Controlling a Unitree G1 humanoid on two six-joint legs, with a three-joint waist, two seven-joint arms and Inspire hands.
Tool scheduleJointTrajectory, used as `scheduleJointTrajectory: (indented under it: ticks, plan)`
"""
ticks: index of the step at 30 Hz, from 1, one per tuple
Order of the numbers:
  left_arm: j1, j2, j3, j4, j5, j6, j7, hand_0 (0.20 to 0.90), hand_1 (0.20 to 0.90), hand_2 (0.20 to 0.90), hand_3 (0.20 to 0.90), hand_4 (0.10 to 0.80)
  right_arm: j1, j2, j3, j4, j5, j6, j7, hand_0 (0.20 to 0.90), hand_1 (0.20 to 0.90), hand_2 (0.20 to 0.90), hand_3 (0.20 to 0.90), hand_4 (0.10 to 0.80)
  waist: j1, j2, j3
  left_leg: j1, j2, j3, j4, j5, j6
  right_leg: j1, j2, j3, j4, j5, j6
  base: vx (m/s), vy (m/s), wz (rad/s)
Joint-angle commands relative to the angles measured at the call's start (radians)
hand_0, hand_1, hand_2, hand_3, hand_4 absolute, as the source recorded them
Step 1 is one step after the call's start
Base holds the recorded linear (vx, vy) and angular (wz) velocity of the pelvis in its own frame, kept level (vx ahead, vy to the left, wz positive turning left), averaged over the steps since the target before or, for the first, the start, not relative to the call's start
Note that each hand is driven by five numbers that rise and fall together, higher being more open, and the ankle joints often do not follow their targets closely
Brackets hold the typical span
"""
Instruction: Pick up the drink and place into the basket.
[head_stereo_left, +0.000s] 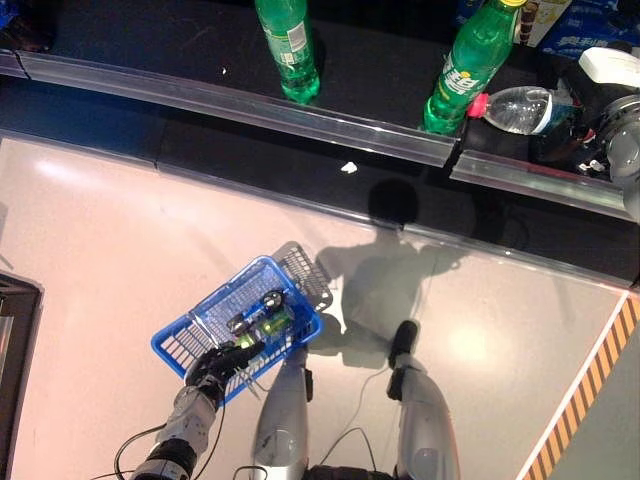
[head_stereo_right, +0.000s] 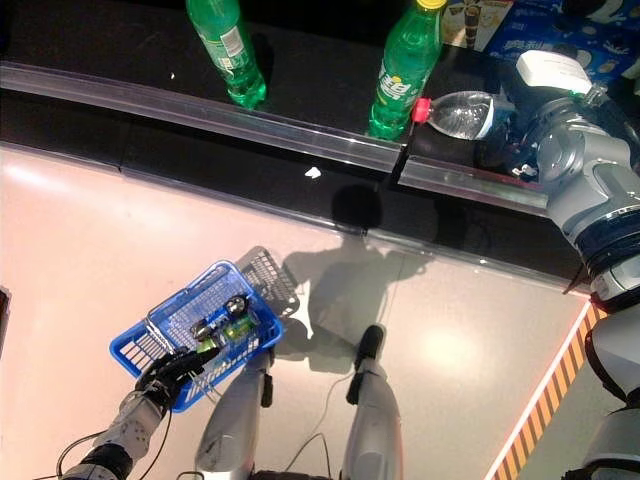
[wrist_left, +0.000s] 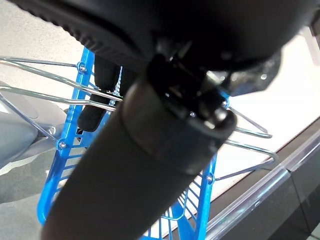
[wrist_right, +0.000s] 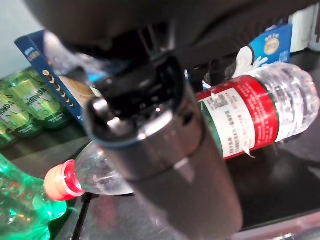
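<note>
On dark shelf: clear ribbed bottle (head_stereo_right: 465, 110)

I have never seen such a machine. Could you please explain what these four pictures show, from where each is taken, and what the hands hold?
It is a humanoid robot with two arms and dark hands. Two pictures come from cameras on its head, looking down. The other two come from cameras on its wrists, very close.

The left hand carries a blue basket by its wire handles; a small bottle lies inside.

On the dark shelf stand two green bottles, and a clear water bottle with a red cap lies on its side. The right hand is at this water bottle, but its fingers are still open.
</note>
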Motion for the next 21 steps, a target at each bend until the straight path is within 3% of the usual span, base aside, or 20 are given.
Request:
scheduleJointTrajectory:
  ticks: [1, 7, 8, 9, 10, 11, 21]
  plan:
    - [0.129, 0.092, -0.067, -0.042, -0.016, -0.03, -0.025, 0.3, 0.3, 0.3, 0.2, 0.1, -0.105, -0.076, 0.015, 0.098, 0.028, 0.016, 0.043, 0.9, 0.9, 0.9, 0.9, 0.8, 0.015, 0.003, -0.016, -0.075, 0.043, -0.036, 0.085, 0.011, -0.003, -0.049, 0.014, 0.027, 0.037, -0.015, -0.019, 0.0, 0.0, 0.0]
    - [0.126, 0.089, -0.076, -0.042, -0.015, -0.028, -0.041, 0.3, 0.3, 0.3, 0.2, 0.1, -0.055, -0.044, -0.043, 0.18, 0.04, -0.011, 0.181, 0.9, 0.9, 0.9, 0.9, 0.8, 0.017, 0.022, -0.016, -0.08, 0.039, -0.036, 0.076, 0.022, -0.005, -0.065, 0.014, 0.029, 0.04, -0.015, -0.023, 0.0, 0.0, 0.0]
    - [0.126, 0.087, -0.076, -0.04, -0.014, -0.03, -0.044, 0.3, 0.3, 0.3, 0.2, 0.1, -0.044, -0.042, -0.047, 0.193, 0.038, -0.02, 0.185, 0.773, 0.773, 0.773, 0.752, 0.652, 0.016, 0.025, -0.016, -0.077, 0.039, -0.035, 0.072, 0.022, -0.005, -0.065, 0.014, 0.029, 0.04, -0.015, -0.023, 0.0, 0.0, 0.0]
    - [0.126, 0.087, -0.078, -0.038, -0.017, -0.031, -0.048, 0.3, 0.3, 0.3, 0.2, 0.1, -0.035, -0.039, -0.053, 0.202, 0.038, -0.023, 0.184, 0.594, 0.594, 0.594, 0.543, 0.443, 0.016, 0.027, -0.016, -0.075, 0.039, -0.033, 0.07, 0.023, -0.006, -0.066, 0.014, 0.029, 0.041, -0.015, -0.024, 0.0, 0.0, 0.0]
    - [0.125, 0.086, -0.081, -0.036, -0.02, -0.034, -0.053, 0.3, 0.3, 0.3, 0.2, 0.1, -0.028, -0.036, -0.061, 0.214, 0.029, -0.026, 0.186, 0.509, 0.509, 0.509, 0.444, 0.344, 0.016, 0.029, -0.016, -0.074, 0.038, -0.032, 0.068, 0.024, -0.006, -0.068, 0.013, 0.03, 0.041, -0.015, -0.024, 0.0, 0.0, 0.0]
    - [0.125, 0.084, -0.082, -0.032, -0.02, -0.038, -0.059, 0.3, 0.3, 0.3, 0.2, 0.1, -0.025, -0.031, -0.064, 0.225, 0.019, -0.032, 0.187, 0.314, 0.314, 0.314, 0.216, 0.116, 0.016, 0.031, -0.016, -0.073, 0.038, -0.032, 0.065, 0.024, -0.006, -0.07, 0.013, 0.03, 0.041, -0.015, -0.024, 0.0, 0.0, 0.0]
    - [0.125, 0.08, -0.086, -0.041, -0.029, -0.046, -0.073, 0.3, 0.3, 0.3, 0.2, 0.1, -0.021, -0.032, -0.064, 0.274, -0.063, -0.06, 0.166, 0.3, 0.3, 0.3, 0.2, 0.1, 0.016, 0.039, -0.016, -0.045, 0.032, -0.023, 0.045, 0.028, -0.007, -0.052, 0.014, 0.03, 0.028, -0.011, -0.023, -0.024, 0.016, 0.0]
